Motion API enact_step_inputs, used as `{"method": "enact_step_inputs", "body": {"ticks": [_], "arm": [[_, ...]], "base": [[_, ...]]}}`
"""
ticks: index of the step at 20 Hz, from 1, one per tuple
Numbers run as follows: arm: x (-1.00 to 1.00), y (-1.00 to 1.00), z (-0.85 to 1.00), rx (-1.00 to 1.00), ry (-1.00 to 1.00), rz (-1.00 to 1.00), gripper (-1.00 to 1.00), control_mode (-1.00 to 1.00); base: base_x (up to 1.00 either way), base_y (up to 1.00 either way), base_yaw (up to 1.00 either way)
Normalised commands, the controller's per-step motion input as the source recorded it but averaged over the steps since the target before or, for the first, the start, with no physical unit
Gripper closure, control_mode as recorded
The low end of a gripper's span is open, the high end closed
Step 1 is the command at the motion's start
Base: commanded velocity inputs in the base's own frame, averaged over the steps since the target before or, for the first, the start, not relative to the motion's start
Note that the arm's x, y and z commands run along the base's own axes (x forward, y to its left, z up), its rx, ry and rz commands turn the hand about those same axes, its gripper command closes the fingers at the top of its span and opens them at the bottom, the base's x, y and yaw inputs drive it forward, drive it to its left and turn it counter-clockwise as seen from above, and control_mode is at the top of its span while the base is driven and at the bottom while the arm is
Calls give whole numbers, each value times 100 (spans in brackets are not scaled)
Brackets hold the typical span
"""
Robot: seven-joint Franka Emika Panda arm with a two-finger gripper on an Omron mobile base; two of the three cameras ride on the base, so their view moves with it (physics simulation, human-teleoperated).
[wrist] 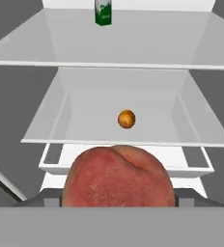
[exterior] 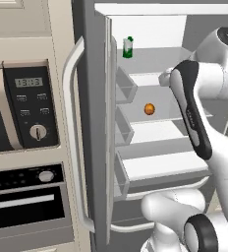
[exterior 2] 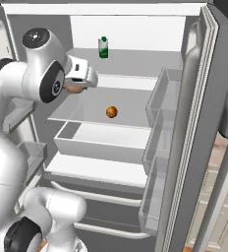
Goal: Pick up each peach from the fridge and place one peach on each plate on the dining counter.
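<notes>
We see the tall grey steel fridge [exterior 2: 194,123] standing open, its white shelves facing us and its long pale curved handle [exterior: 71,133] at the left in the left base view. Our white arm's two-finger gripper [exterior 2: 75,84] sits in front of the upper shelves, closed around a round orange-red peach [wrist: 118,176] with a faint yellowish blush. In the hand view this fruit bulks large at the bottom between the fingers; in the right base view a sliver of it [exterior 2: 72,89] peeks out beneath the hand.

The second small round orange peach [exterior 2: 111,112] lies alone on the middle white shelf [exterior 2: 135,110], well apart from the held one; we spot it too in the left base view [exterior: 149,109] and the hand view [wrist: 126,118].

A small green bottle [exterior 2: 103,47] stands upright on the shelf above, towards the back. To the fridge's left we see a black-fronted wall oven [exterior: 25,123] with a round knob.
</notes>
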Motion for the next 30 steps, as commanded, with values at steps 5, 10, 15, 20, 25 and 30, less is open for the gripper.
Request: {"method": "enact_step_inputs", "body": {"ticks": [5,10,15,20,25,30], "arm": [[-59,4,-21,0,4,0,100,-100],[-95,18,0,0,0,0,100,-100],[0,0,0,0,0,0,100,100],[0,0,0,0,0,0,100,100],[0,0,0,0,0,0,100,100],[0,0,0,0,0,0,100,100]], "base": [[0,0,0],[0,0,0],[-100,41,0],[-100,77,6],[-69,71,64],[0,0,100]]}}
